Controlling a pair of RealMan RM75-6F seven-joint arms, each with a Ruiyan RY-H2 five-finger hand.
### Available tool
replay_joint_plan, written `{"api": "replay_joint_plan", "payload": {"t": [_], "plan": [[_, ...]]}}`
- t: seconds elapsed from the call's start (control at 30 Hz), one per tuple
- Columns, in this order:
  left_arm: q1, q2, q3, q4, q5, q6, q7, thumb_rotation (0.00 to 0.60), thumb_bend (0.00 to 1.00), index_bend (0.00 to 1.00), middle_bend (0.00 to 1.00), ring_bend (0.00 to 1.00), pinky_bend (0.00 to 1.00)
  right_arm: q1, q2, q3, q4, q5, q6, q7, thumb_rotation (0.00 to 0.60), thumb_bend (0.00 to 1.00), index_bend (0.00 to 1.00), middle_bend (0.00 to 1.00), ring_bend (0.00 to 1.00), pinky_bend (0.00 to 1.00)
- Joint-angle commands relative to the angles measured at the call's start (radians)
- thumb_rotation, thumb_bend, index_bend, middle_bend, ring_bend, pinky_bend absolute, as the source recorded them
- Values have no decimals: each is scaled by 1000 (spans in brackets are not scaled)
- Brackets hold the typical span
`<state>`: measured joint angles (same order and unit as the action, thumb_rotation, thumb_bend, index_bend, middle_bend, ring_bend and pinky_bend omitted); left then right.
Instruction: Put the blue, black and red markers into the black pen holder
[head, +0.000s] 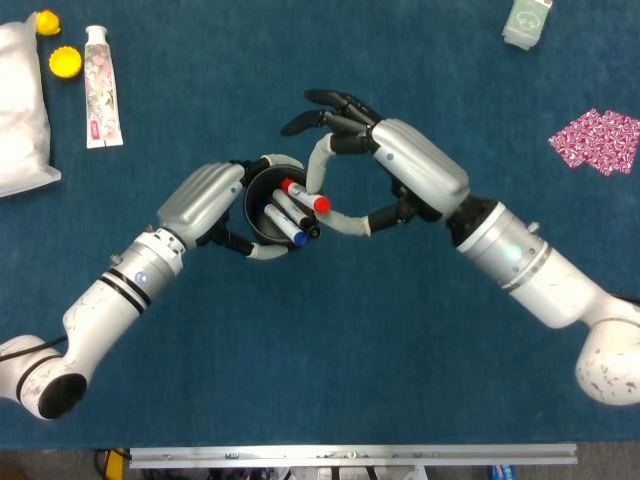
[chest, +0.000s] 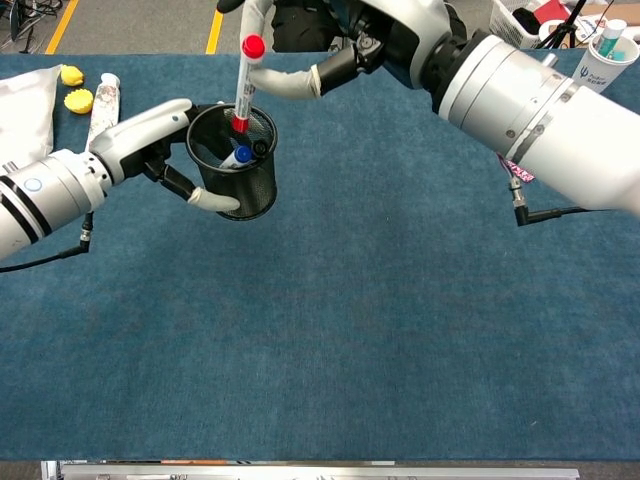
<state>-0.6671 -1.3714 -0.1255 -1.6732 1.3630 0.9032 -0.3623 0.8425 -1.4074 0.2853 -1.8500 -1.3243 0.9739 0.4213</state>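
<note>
**A:** Your right hand (chest: 300, 60) pinches the white red-capped marker (chest: 243, 82) upright, its lower tip just inside the rim of the black mesh pen holder (chest: 240, 180). Is that enough to let go?

**B:** Not quite, I judge. Your left hand (head: 205, 205) wraps the holder's left side, so you have it steady. Lower the marker further, toward the far side of the cup.

**A:** Why there?

**B:** The blue-capped marker (head: 285, 228) and the black-capped marker (head: 298, 218) lean across the near right of the mouth. Dropped from this height, the red one could bounce off them. Open your fingers only once most of the barrel sits below the rim.
</note>
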Motion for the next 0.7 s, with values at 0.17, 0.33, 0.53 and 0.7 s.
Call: {"api": "replay_joint_plan", "payload": {"t": [0.17,0.33,0.53,0.7], "plan": [[-3,-4,0,-3,0,0,4,571,144,205,403,323,280,0,-7,-19,29,-19,-17,-8,600,296,604,225,14,0],[-5,-9,2,2,-1,-3,5,572,144,205,402,323,280,0,-6,-25,43,-38,-17,-30,600,165,312,120,0,0],[-8,-18,5,12,1,-7,3,569,144,204,402,323,280,-16,3,-17,51,-58,26,-54,600,111,125,64,0,0],[-14,-37,8,33,7,-11,-1,570,144,205,402,322,281,-49,34,-3,57,-67,90,-82,600,111,115,60,0,0]]}}
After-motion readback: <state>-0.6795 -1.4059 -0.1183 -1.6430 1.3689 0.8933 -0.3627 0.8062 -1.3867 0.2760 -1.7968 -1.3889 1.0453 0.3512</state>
